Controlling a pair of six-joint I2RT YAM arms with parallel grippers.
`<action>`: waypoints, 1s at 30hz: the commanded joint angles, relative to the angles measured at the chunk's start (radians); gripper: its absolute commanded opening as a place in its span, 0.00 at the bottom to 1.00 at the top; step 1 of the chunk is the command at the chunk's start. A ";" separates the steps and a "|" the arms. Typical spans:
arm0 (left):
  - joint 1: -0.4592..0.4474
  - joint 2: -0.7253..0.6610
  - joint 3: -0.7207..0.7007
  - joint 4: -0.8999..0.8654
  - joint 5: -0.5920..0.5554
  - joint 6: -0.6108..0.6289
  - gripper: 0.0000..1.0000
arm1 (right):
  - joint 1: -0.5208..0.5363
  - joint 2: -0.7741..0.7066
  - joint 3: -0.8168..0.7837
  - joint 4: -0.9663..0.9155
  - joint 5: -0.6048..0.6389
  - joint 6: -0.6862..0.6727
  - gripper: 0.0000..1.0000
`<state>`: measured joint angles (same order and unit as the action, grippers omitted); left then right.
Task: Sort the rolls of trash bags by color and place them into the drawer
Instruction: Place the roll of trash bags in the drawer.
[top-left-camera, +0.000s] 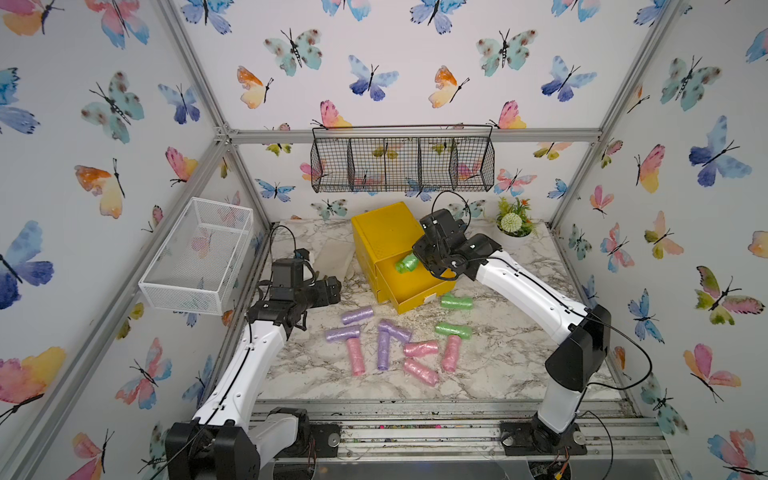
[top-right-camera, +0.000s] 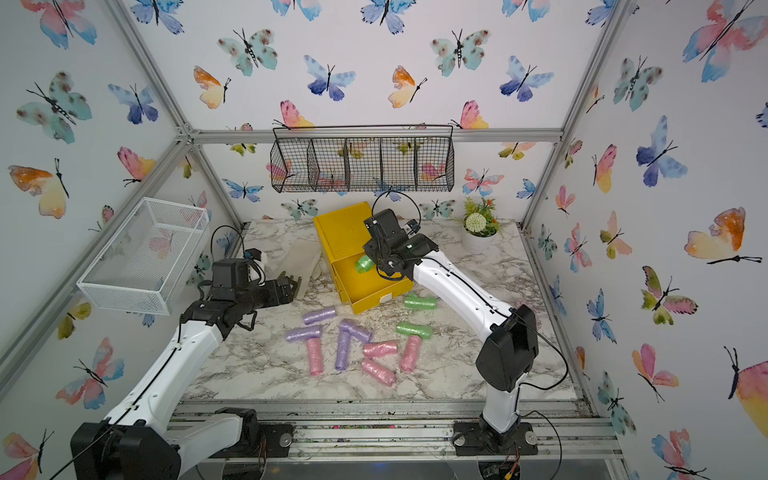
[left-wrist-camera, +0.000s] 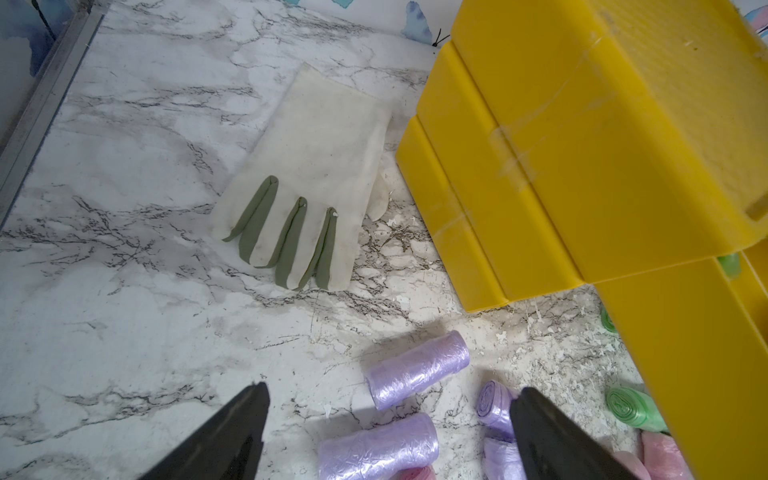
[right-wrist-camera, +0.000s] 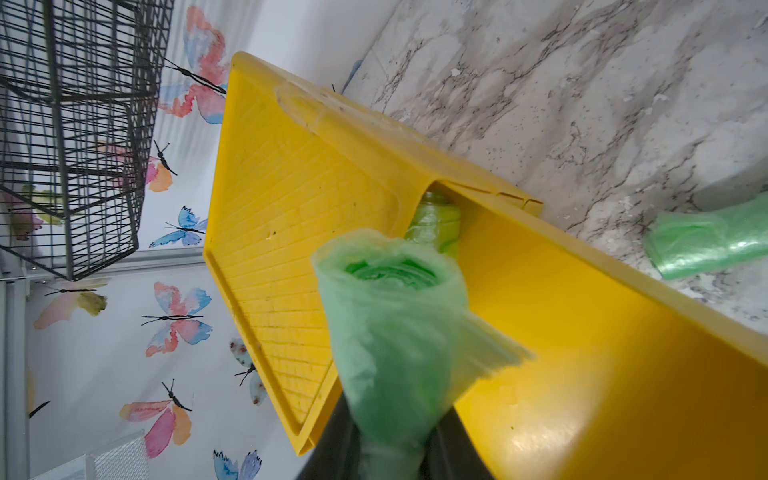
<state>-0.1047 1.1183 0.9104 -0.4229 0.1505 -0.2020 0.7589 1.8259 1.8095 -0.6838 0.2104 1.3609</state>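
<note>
The marble table (top-left-camera: 519, 374) carries a yellow drawer unit (top-left-camera: 384, 232) near its back, with the top drawer (top-left-camera: 411, 291) pulled out toward the front. The right gripper (top-left-camera: 417, 262) reaches over that open drawer, its jaws closed on a green roll (right-wrist-camera: 390, 316). The roll's far end sticks out past the fingertips above the drawer's floor, and a loose flap of its plastic stands off to one side. The left gripper (left-wrist-camera: 390, 390) hangs over the table left of the drawer unit with its jaws spread wide and nothing held. A cream glove (left-wrist-camera: 316, 166) with green fingers lies flat on the table beyond it, just beside the unit. A second green roll (right-wrist-camera: 434, 222) lies inside the drawer at its back, under the cabinet's top. Two more green rolls (top-left-camera: 456, 301) (top-left-camera: 453, 330) lie on the table in front of the drawer. Four purple rolls (top-left-camera: 356, 315) and four pink rolls (top-left-camera: 420, 348) lie scattered nearer the table's front. In the left wrist view two purple rolls show between the open fingers, untouched.
</note>
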 joint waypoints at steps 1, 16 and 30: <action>0.005 -0.018 -0.001 0.001 -0.020 0.011 0.96 | 0.005 0.010 0.009 -0.045 0.023 -0.011 0.24; 0.007 -0.022 -0.003 -0.001 -0.023 0.013 0.96 | 0.005 0.030 -0.040 -0.036 0.017 -0.015 0.27; 0.006 -0.025 -0.002 -0.001 -0.022 0.014 0.96 | 0.003 0.065 -0.030 -0.033 0.033 -0.012 0.31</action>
<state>-0.1047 1.1172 0.9104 -0.4232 0.1368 -0.2020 0.7589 1.8812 1.7699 -0.7074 0.2111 1.3533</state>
